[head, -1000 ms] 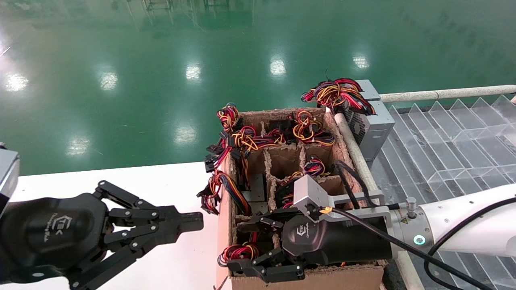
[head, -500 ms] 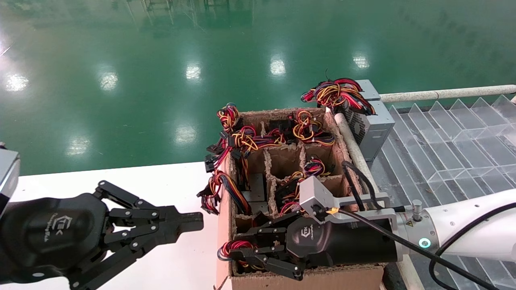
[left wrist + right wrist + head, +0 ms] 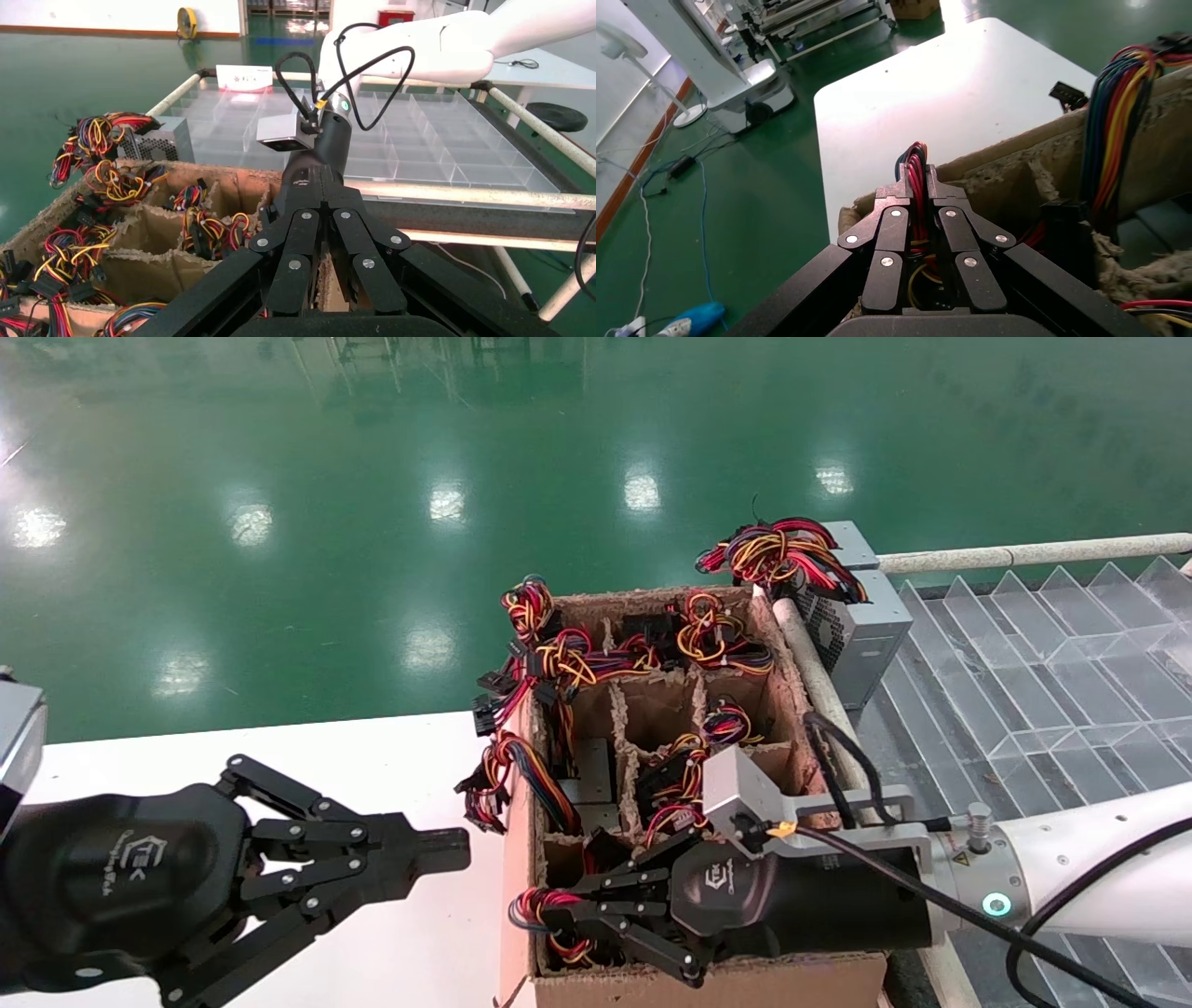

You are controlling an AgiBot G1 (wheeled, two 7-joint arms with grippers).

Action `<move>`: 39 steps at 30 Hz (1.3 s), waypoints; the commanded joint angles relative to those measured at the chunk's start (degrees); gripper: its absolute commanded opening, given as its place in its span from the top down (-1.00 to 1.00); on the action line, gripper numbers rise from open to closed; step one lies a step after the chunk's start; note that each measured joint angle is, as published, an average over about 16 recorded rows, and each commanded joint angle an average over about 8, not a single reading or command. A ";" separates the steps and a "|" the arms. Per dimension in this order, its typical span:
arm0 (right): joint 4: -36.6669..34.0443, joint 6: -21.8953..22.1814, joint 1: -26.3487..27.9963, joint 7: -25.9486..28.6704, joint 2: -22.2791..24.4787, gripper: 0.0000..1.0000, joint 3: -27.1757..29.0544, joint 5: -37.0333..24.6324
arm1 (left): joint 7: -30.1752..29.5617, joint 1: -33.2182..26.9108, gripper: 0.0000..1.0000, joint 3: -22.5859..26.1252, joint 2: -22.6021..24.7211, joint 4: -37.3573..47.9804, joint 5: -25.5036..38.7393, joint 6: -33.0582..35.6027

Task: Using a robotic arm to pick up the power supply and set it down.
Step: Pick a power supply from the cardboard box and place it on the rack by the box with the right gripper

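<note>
white table (image 3: 391,775), glossy green floor (image 3: 279,523), cardboard box (image 3: 801,980)

I count two grippers, the left gripper (image 3: 438,859) and the right gripper (image 3: 559,924), one cardboard box (image 3: 801,980) split into cells, and one vented grey unit (image 3: 861,631) outside it.

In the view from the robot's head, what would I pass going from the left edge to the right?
Left hand over the white table → cardboard box of wire bundles, with the right hand clamped on a red wire bundle → grey vented box → clear divider tray.
</note>
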 commanded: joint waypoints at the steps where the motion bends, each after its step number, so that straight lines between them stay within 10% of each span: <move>1: 0.23 0.14 -0.11 0.06 0.12 1.00 0.20 0.38 | 0.00 0.00 1.00 0.00 0.00 0.00 0.00 0.00; 22: -1.93 -2.08 6.98 -0.67 4.24 1.00 6.98 16.12 | 0.02 -0.01 1.00 0.04 -0.02 0.00 -0.03 -0.02; 39: -5.95 -1.88 26.31 -6.72 6.59 1.00 3.06 10.46 | 0.03 -0.02 1.00 0.07 -0.03 0.00 -0.05 -0.03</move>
